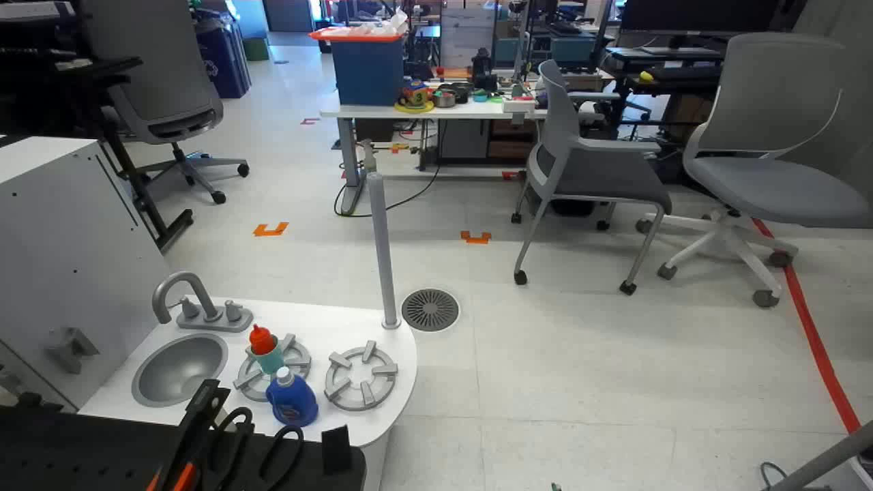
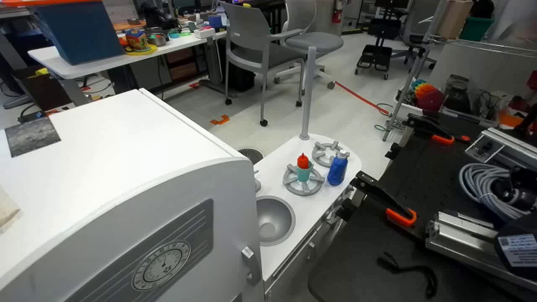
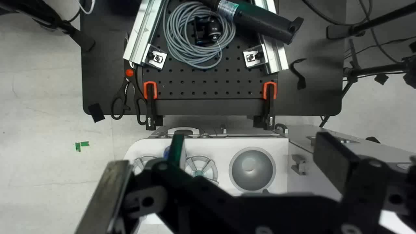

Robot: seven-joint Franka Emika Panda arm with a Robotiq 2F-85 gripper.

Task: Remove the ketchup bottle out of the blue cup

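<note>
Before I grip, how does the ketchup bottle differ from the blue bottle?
The ketchup bottle is red with a pointed tip; the blue bottle has a white cap. The ketchup bottle sits in the blue cup, partly hidden; the blue bottle stands on the counter. Both look upright.

Ketchup btl [image 2: 302, 161] — btm unseen inside blue cup [image 2: 303, 175]

Open room above the ketchup bottle [image 1: 261, 340]; toward the rounded front corner of the surface [image 1: 326, 324] a detergent bottle [image 1: 292, 402] obstructs, at the back corner a post [image 1: 382, 252].
</note>
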